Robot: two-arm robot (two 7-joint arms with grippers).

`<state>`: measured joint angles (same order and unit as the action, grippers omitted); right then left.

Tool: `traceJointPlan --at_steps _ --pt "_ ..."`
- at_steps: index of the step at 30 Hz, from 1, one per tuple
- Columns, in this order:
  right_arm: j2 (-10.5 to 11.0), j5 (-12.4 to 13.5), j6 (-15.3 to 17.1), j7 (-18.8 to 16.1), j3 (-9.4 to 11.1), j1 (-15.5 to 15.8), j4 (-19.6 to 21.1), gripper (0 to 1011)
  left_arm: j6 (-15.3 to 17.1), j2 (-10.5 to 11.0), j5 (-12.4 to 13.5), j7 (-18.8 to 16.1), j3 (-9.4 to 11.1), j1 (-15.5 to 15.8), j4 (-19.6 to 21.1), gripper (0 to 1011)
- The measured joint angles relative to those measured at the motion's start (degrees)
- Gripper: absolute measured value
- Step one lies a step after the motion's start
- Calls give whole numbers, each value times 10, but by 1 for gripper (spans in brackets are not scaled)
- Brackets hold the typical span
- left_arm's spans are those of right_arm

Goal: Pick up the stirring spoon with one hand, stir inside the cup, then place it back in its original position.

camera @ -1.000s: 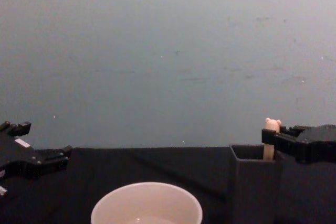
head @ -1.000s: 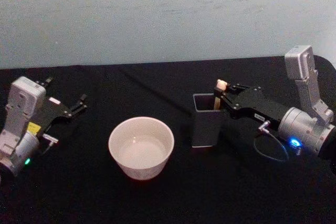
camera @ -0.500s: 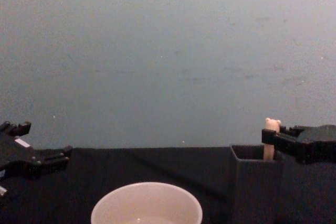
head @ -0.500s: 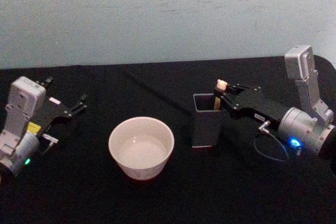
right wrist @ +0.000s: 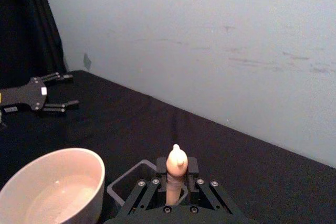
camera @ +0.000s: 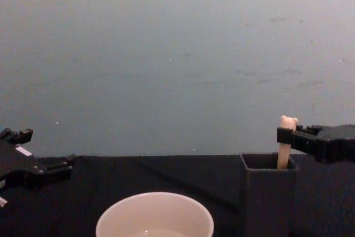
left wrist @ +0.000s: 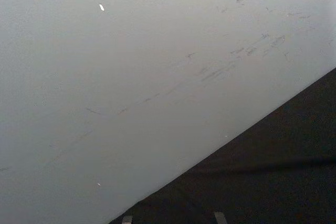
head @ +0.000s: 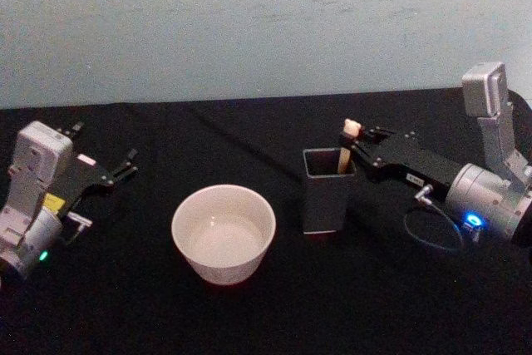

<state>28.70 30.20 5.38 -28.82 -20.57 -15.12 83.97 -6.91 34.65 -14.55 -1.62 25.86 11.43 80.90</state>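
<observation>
Right hand (head: 355, 147): fingers clamped from both sides on the handle of the stirring spoon (head: 350, 129), just below its bear-head knob and just above the rim of the holder (head: 326, 197).
Right arm pose: reaches in roughly level from the holder's right side. The silver wrist with its lit blue ring sits well to the right of the holder.
Stirring spoon: upright at the holder's far right corner. Its lower part is inside the holder and the bowl is hidden.
Holder: dark grey, square, upright on the black tabletop (head: 366, 305).
Cup (head: 208, 259): upright, near the holder's left side, not touching it.
Left hand (head: 106, 150): well left of the holder, beyond the cup, well above the tabletop, fingers apart.
</observation>
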Motion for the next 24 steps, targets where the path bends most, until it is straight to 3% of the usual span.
traceJointPlan --at_steps 24 --pt "12 54 -26 -1 19 -11 59 218 0 0 0 0 0 0 0 1001"
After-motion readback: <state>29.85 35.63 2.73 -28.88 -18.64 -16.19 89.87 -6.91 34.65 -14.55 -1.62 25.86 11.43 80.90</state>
